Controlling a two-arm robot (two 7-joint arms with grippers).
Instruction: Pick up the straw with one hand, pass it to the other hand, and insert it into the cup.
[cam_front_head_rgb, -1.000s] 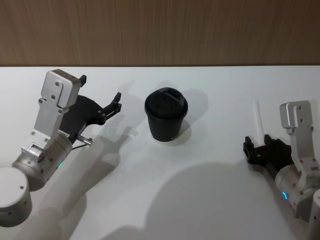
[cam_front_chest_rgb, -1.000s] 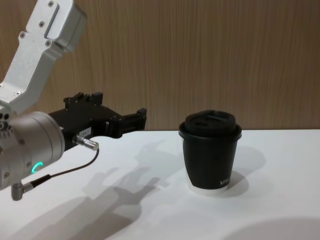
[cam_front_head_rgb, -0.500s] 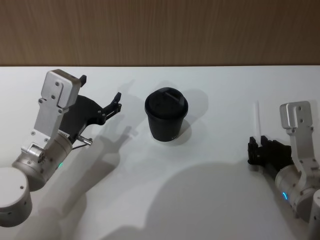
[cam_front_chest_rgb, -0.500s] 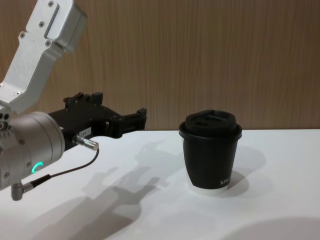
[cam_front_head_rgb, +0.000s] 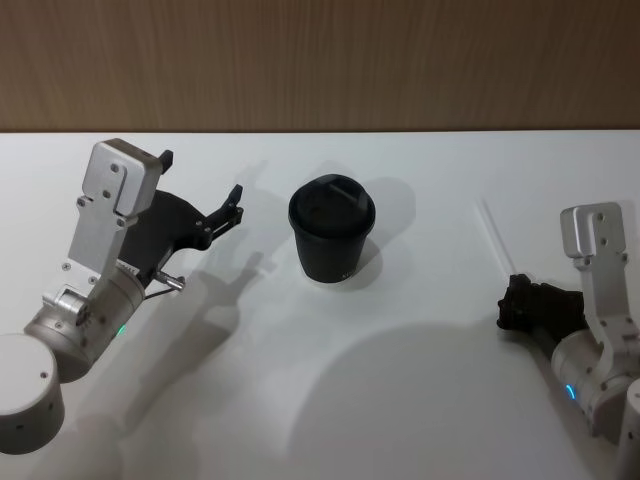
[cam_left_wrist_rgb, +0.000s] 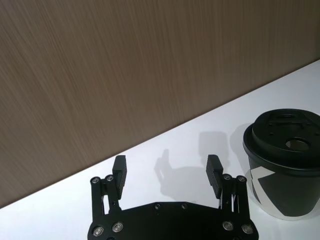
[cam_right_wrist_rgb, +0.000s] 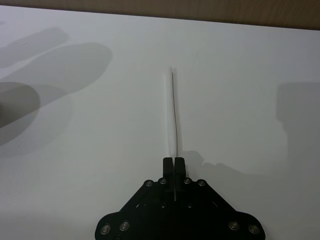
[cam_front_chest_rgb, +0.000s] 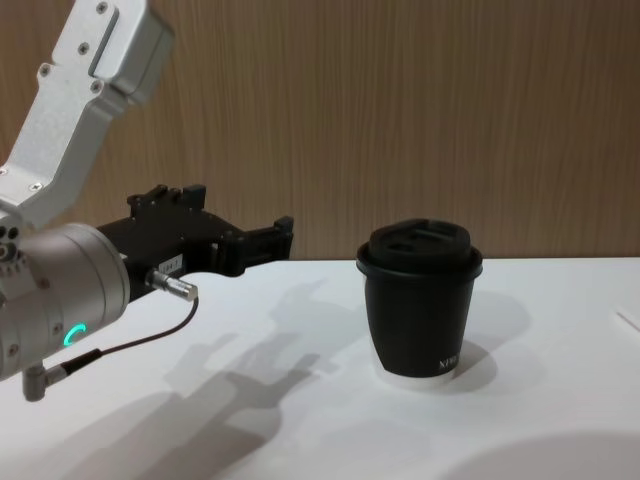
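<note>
straw (cam_right_wrist_rgb: 174, 115) is now pinched in the right end effector (cam_right_wrist_rgb: 174, 162), fingers closed narrow on its near end. it sits at the right of the desk (cam_front_head_rgb: 400, 400), well apart from the cup (cam_front_head_rgb: 333, 230).

what changed: half a second ago the straw read as a bright white stick pointing straight to the far side, and the black fingers looked blockier. now it shows as a faint thin line slanting far-left, and the fingers look more compact, so the straw has likely swung into line between them as they closed. cannot tell whether the far tip is off the desk yet.

meaning: the pickup looks done or nearly done; the handover is not started.

left end effector (cam_front_head_rgb: 201, 177) is unchanged: fingers spread wide, hovering left of the cup, nothing in them. cup has not moved either, lid on, its hole visible in the left wrist view.

next call: right arm carries the straw toward the left one.
</note>
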